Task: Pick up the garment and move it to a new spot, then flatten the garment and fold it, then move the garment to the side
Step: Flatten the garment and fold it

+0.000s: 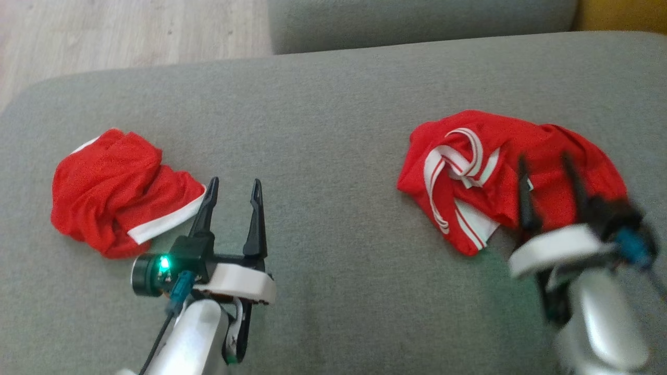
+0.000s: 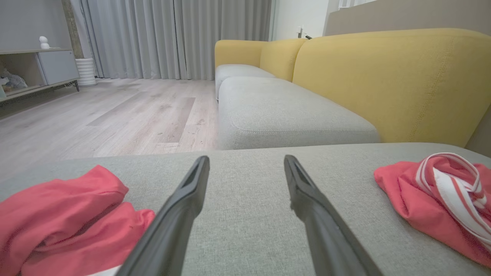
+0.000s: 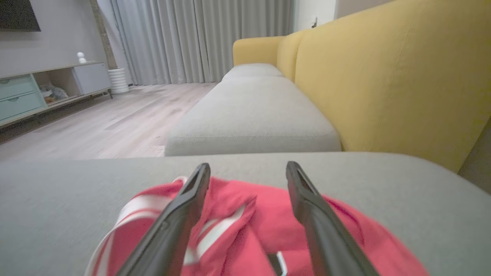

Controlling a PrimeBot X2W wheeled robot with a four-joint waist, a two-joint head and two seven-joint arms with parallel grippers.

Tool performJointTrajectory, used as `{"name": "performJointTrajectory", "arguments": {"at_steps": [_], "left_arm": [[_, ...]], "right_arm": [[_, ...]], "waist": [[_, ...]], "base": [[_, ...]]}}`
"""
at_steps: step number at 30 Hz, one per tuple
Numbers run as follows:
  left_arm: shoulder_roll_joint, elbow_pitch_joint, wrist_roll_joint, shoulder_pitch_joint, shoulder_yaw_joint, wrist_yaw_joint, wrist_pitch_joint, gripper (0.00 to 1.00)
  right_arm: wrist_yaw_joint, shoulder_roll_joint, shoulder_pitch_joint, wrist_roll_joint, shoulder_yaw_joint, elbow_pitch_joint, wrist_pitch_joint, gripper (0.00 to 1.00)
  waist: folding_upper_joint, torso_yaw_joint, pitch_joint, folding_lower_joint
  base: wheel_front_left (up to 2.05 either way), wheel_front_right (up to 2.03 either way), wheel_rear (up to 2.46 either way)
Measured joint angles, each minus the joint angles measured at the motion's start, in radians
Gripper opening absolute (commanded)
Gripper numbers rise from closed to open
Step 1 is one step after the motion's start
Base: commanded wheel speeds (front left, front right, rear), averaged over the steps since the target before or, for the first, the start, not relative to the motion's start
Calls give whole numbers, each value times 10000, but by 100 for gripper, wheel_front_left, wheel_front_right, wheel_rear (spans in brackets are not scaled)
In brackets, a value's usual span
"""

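A crumpled red garment [image 1: 500, 136] with white stripes lies on the right of the grey sofa cushion [image 1: 333, 99]. My right gripper [image 1: 543, 157] hovers over its near side, open, with nothing between its fingers; in the right wrist view the gripper [image 3: 248, 165] stands open with the red fabric [image 3: 264, 226] below. A second bunched red garment [image 1: 109, 187] with a white band lies at the left. My left gripper [image 1: 234, 182] is open just right of it, above bare cushion. The left wrist view has that gripper [image 2: 246, 158] between the left garment [image 2: 57, 214] and the striped one [image 2: 406, 191].
Another grey cushion [image 1: 417, 21] adjoins at the far side, with a gap between. Wood floor [image 1: 104, 31] lies beyond the cushion's far left edge. A yellow backrest [image 2: 383, 76] runs along the right. Bare cushion stretches between the two garments.
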Motion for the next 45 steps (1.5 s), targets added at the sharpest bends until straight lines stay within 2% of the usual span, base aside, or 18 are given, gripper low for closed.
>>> {"name": "performJointTrajectory", "arguments": {"at_steps": [3, 5, 9, 14, 22, 29, 30, 31, 34, 39, 45], "left_arm": [[-2, 10, 8, 163, 35, -10, 0, 100], [2, 15, 8, 229, 84, -12, 0, 100], [0, 59, 94, 241, 104, -102, 0, 100], [0, 79, 96, 241, 88, -176, 0, 100], [0, 75, 94, 239, 10, -174, 2, 100], [-2, 73, 90, 221, -107, -173, 0, 100], [-2, 73, 90, 221, -107, -173, 0, 100], [-2, 73, 86, 213, -117, -171, 0, 100], [-2, 75, 79, 175, -148, -153, 0, 100], [-4, 98, 67, 158, -176, -88, 0, 100], [-4, 100, -127, 160, -316, -81, 0, 100]], "right_arm": [[0, 25, 1115, 895, 1064, -466, -81, 100], [0, 77, 1592, 1074, 1423, -577, -82, 100], [0, 73, 1749, 1101, 1576, -681, -36, 100], [0, 73, 1736, 711, 1883, -610, 713, 100], [0, 67, 1714, 63, 2276, 387, 1904, 100], [0, 63, 914, -238, 2242, 1444, 2056, 100], [0, 63, 914, -238, 2242, 1444, 2056, 85], [0, 63, 718, -188, 2226, 1605, 2044, 0], [0, 21, 159, 499, 2458, 2057, 1856, 0], [0, -10, -445, 1919, 3202, 1998, 1306, 0], [0, -35, -2488, 2412, 2897, 1570, 589, 0]], "waist": [[0, -143, -149, 0], [0, -219, -217, 0], [0, -268, -301, 0], [0, -130, -320, 0], [0, 264, -132, 1], [0, 546, 168, 2], [0, 546, 168, 2], [0, 582, 201, 2], [0, 706, 235, 2], [0, 858, 80, 2], [0, 1254, -148, 2]], "base": [[0, 0, 0], [0, 0, 0], [0, 0, 0], [0, 0, 0], [0, 0, 0], [0, 0, 0], [0, 0, 0], [0, 0, 0], [0, 0, 0], [0, 0, 0], [0, 0, 0]]}}
